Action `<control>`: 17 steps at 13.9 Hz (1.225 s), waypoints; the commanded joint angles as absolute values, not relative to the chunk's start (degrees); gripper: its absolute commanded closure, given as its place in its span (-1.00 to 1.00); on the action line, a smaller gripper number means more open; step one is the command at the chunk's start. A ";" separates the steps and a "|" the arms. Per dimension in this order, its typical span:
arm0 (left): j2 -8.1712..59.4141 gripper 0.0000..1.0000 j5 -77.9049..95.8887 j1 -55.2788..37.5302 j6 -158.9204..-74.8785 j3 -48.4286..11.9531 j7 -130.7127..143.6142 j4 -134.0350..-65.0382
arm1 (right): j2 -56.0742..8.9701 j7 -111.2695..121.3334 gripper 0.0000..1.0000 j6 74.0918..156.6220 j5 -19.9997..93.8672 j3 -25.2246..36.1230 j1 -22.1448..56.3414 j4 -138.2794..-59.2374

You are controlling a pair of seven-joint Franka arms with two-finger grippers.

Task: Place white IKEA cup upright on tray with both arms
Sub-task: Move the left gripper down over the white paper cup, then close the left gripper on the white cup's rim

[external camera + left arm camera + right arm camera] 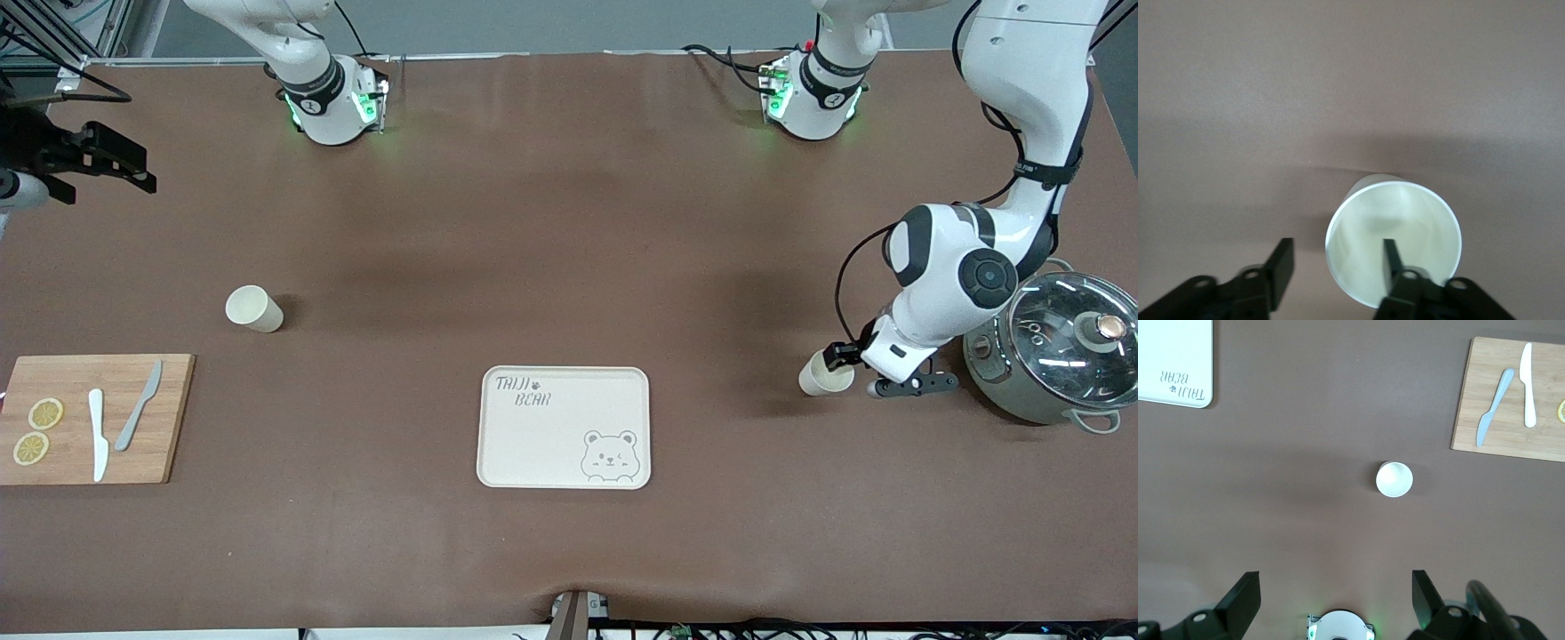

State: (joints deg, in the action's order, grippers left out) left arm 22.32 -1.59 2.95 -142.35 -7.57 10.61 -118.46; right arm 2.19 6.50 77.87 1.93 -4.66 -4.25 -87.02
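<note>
The left gripper (1333, 267) – fingers apart – straddles a white cup's (825, 375) rim beside the big pot (1053, 356). The right gripper (1336, 597), fingers spread, hangs high over another cup (1394, 479).

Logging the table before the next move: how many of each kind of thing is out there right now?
Cups: 2
Tray: 1
Cutting board: 1
Knives: 2
Lemon slices: 2
Pot with glass lid: 1
Total: 9
</note>
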 commanded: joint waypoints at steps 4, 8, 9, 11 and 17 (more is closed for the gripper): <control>23.73 1.00 -2.20 3.16 -142.21 -7.82 11.16 -118.03 | 2.37 6.94 -1.00 78.57 8.86 -4.31 -6.15 -84.91; 23.21 1.00 -2.20 4.04 -141.33 -7.91 11.42 -117.34 | 2.64 6.94 -1.00 78.57 9.50 -4.31 -6.68 -85.34; 22.59 1.00 -2.20 3.96 -141.24 -8.00 11.51 -117.25 | 2.38 6.94 -1.00 78.57 9.32 -4.22 -7.03 -85.43; 21.88 1.00 -2.11 3.60 -138.89 -9.39 12.65 -115.77 | 2.29 6.94 -1.00 78.49 9.14 -4.22 -7.12 -86.04; 23.20 1.00 -2.11 -2.36 -127.62 -13.62 30.99 -105.83 | 2.20 6.94 -1.00 78.31 9.05 -4.31 -7.38 -87.45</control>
